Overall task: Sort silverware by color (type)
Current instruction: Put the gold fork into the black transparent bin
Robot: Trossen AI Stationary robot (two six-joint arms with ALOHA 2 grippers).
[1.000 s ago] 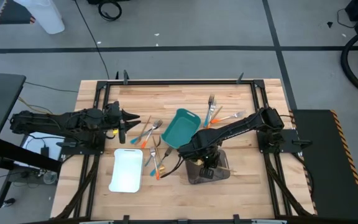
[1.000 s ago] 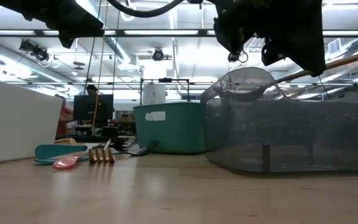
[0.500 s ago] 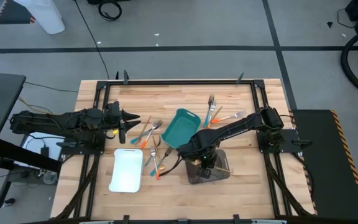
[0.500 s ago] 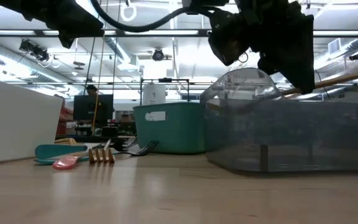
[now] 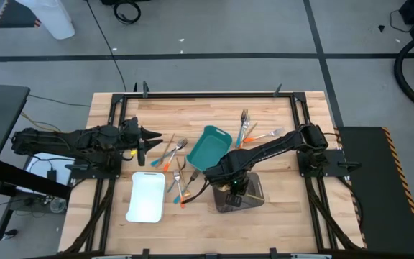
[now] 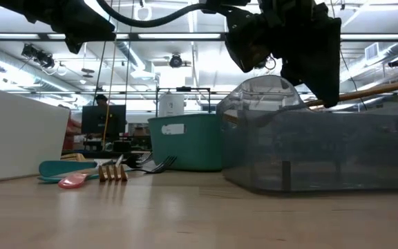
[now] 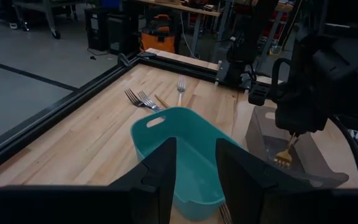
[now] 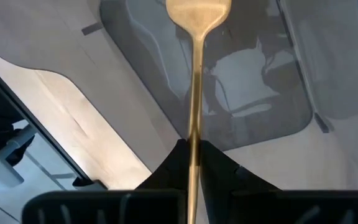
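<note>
My right gripper [image 5: 234,188] hangs over the grey see-through tray [image 5: 239,194], shut on a gold fork [image 7: 284,154] whose head points down into the tray. My left gripper [image 7: 194,168] is open and waits near the table's left side [image 5: 152,137], touching nothing. Orange- and teal-handled silverware [image 5: 171,151] lies flat on the wood between the left gripper and the teal tray [image 5: 208,147]. More pieces [image 5: 180,185] lie beside the white tray [image 5: 146,196]. Several forks [image 5: 247,129] lie toward the far right. My right gripper pinches the gold fork's slim handle [image 8: 193,134] between its two fingers, coming from above and pointing down, with the fingers across the handle. The fork is held at a slant, closer to level, head [image 8: 197,12] lowest, inside the grey tray's walls. Whether the head touches the tray floor I cannot tell.
In the low view the grey tray [image 6: 309,152] stands nearest, the teal tray [image 6: 188,142] behind it and the white tray's wall [image 6: 16,138] at left. A gold fork head [image 6: 112,171] and a teal spoon [image 6: 61,168] lie between. Black rails frame the table [image 5: 192,95].
My right gripper has shifted a little toward the table's left, still shut on the gold fork. In the low view the grey tray has slid slightly the same way.
</note>
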